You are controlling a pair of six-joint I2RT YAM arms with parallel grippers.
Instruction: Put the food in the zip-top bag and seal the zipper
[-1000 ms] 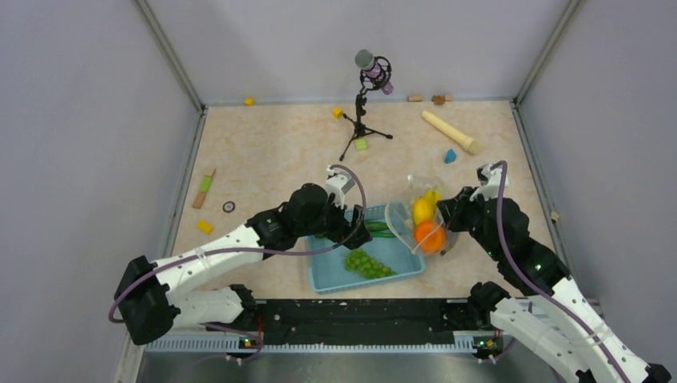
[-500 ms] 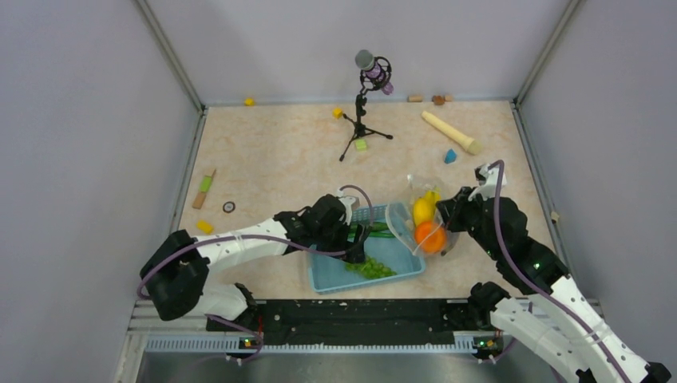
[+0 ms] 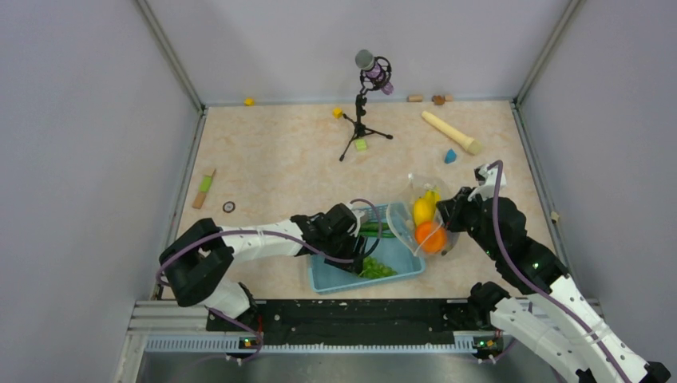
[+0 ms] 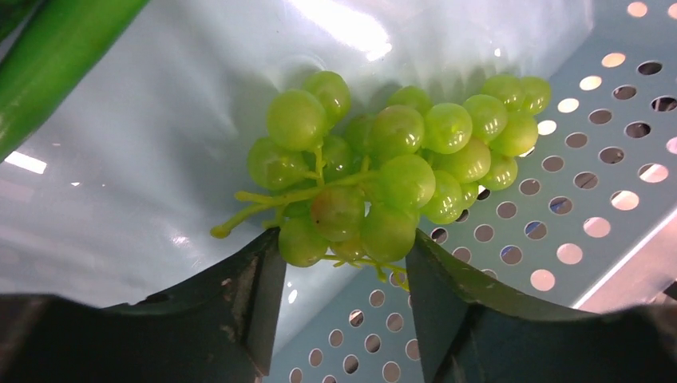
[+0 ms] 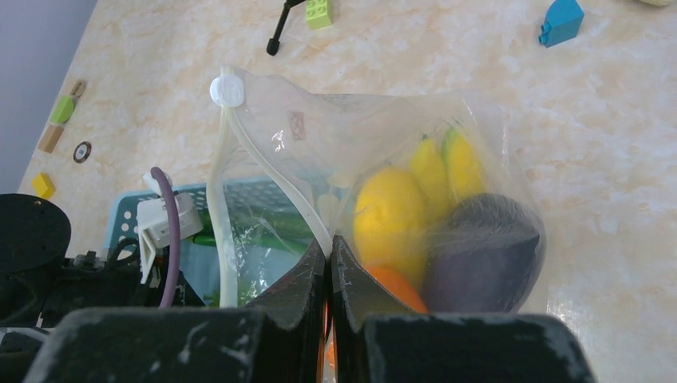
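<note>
My left gripper (image 4: 345, 263) is open inside the light blue basket (image 3: 335, 281), its fingers on either side of the near end of the green grapes (image 4: 383, 167), which lie on the basket floor. The grapes also show in the top view (image 3: 375, 268). A green cucumber (image 4: 48, 56) lies beside them. My right gripper (image 5: 329, 249) is shut on the zipper strip (image 5: 275, 179) of the zip-top bag (image 5: 343, 136) and holds its mouth open. Inside the bag are a yellow oval fruit (image 5: 389, 215), a banana (image 5: 447, 163), an orange (image 5: 391, 289) and a dark eggplant (image 5: 487, 259).
A microphone on a tripod (image 3: 363, 120) stands at the back. A beige wooden cylinder (image 3: 450, 131), a blue block (image 3: 450, 155) and small coloured blocks (image 3: 360, 144) lie on the table. A green and tan stick (image 3: 204, 188) and a ring (image 3: 229, 207) lie at the left.
My left arm has swung down into the basket, bringing its open gripper over the grapes. The right gripper and the bag have not moved.
</note>
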